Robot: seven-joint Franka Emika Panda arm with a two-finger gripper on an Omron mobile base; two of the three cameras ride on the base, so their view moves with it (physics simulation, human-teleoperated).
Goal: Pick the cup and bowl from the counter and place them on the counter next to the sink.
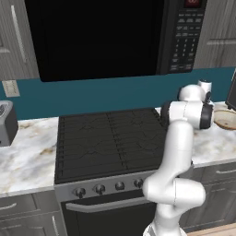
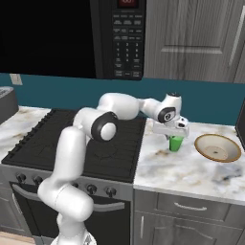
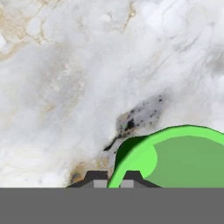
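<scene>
The small bright-green cup (image 2: 176, 143) stands upright on the marble counter (image 2: 191, 172), just right of the stove. My gripper (image 2: 175, 136) comes down on it from above. In the hand view the two dark fingertips (image 3: 96, 177) stand close together with the cup's (image 3: 183, 162) near rim between them, so the gripper (image 3: 113, 178) is shut on that rim. The wide tan bowl (image 2: 217, 147) rests on the counter a short way right of the cup, apart from it, and its edge also peeks out behind my arm at bowl (image 1: 227, 119). The sink is out of view.
A black stovetop (image 2: 105, 143) fills the counter's left part, with knobs on its front. Overhead hangs a black microwave (image 2: 115, 33). A grey toaster (image 1: 6, 122) sits at the far left on the counter (image 1: 27, 152). A dark appliance edge (image 2: 240, 119) borders the bowl's right side.
</scene>
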